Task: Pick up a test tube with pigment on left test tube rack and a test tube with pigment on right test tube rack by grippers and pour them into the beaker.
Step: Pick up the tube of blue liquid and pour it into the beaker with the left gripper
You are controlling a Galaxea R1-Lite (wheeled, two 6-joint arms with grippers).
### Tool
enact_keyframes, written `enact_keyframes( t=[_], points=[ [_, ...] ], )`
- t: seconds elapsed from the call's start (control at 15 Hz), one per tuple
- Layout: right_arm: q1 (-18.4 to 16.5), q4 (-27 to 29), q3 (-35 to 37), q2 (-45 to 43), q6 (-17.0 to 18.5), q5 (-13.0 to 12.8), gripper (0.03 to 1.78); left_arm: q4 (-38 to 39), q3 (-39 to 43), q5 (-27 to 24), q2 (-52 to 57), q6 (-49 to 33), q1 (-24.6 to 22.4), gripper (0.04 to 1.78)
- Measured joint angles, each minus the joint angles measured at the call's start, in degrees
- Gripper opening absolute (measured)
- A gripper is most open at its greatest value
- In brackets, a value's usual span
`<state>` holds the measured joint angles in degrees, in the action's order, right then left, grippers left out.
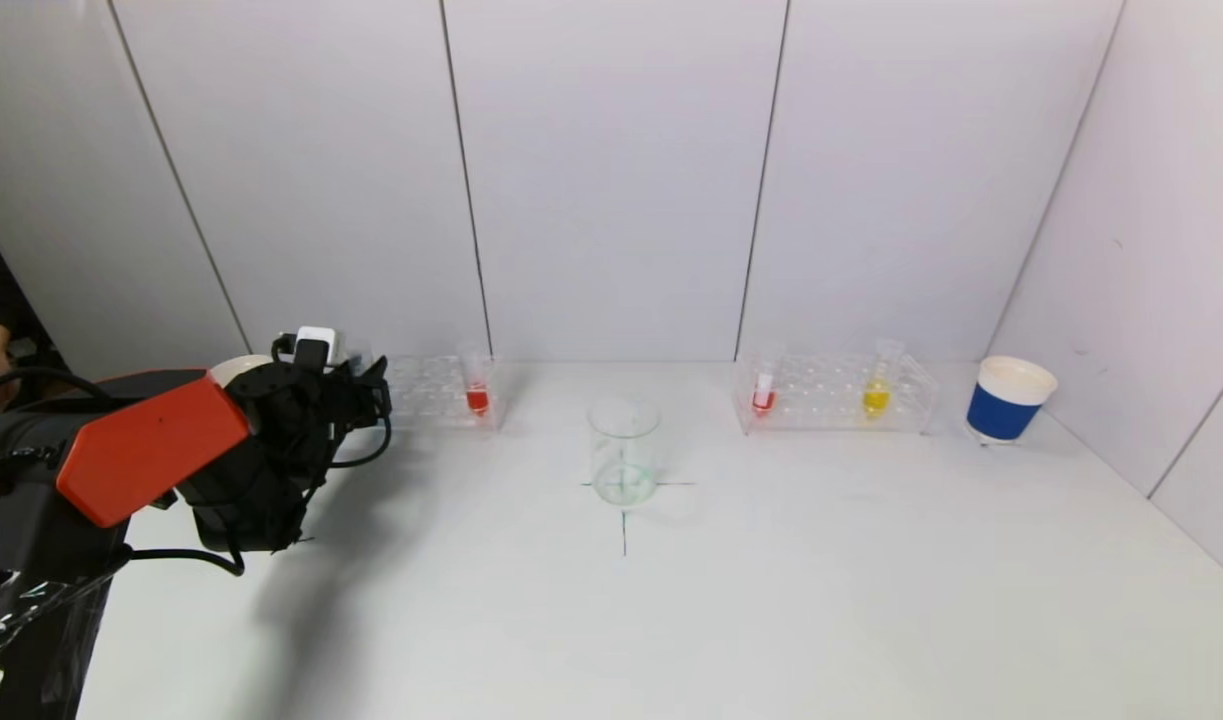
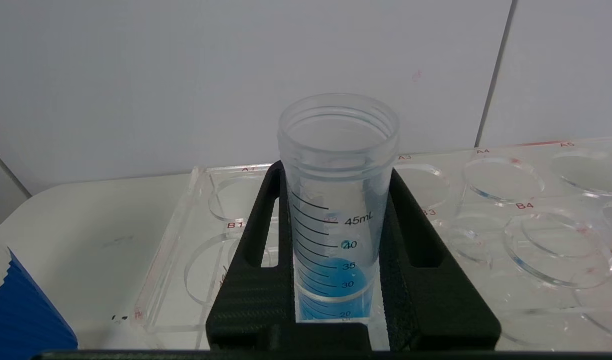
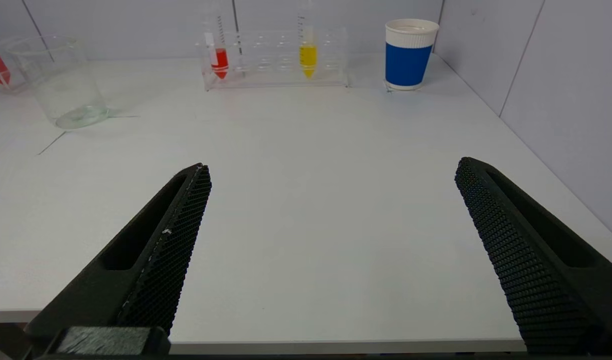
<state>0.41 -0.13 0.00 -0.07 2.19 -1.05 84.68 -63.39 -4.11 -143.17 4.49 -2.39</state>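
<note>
My left gripper (image 2: 336, 170) is at the left end of the left rack (image 1: 431, 390), its black fingers (image 2: 255, 260) pressed on both sides of a clear graduated tube with blue pigment (image 2: 336, 280). The tube stands upright in the rack (image 2: 486, 200). A red-pigment tube (image 1: 477, 395) stands at that rack's right end. The glass beaker (image 1: 623, 452) stands mid-table. The right rack (image 1: 836, 392) holds a red tube (image 1: 763, 395) and a yellow tube (image 1: 876, 395). My right gripper (image 3: 333, 167) is open and empty over the table's front edge, out of the head view.
A blue-and-white paper cup (image 1: 1009, 400) stands right of the right rack, near the side wall. Another blue cup (image 2: 15, 310) stands close beside the left rack. White wall panels rise right behind both racks.
</note>
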Motion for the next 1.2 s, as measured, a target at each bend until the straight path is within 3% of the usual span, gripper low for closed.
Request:
enact_keyframes(
  t=[0.33,0.67,1.2],
  points=[
    [0.0,0.0,0.0,0.0,0.0,0.0,1.77,-1.2,0.3,0.0,3.0,0.1,0.1,0.48],
    [0.0,0.0,0.0,0.0,0.0,0.0,1.77,-7.0,-0.2,0.0,9.8,0.1,0.2,0.48],
    [0.0,0.0,0.0,0.0,0.0,0.0,1.77,-21.9,-4.3,-0.1,25.2,0.1,2.5,0.48]
  ],
)
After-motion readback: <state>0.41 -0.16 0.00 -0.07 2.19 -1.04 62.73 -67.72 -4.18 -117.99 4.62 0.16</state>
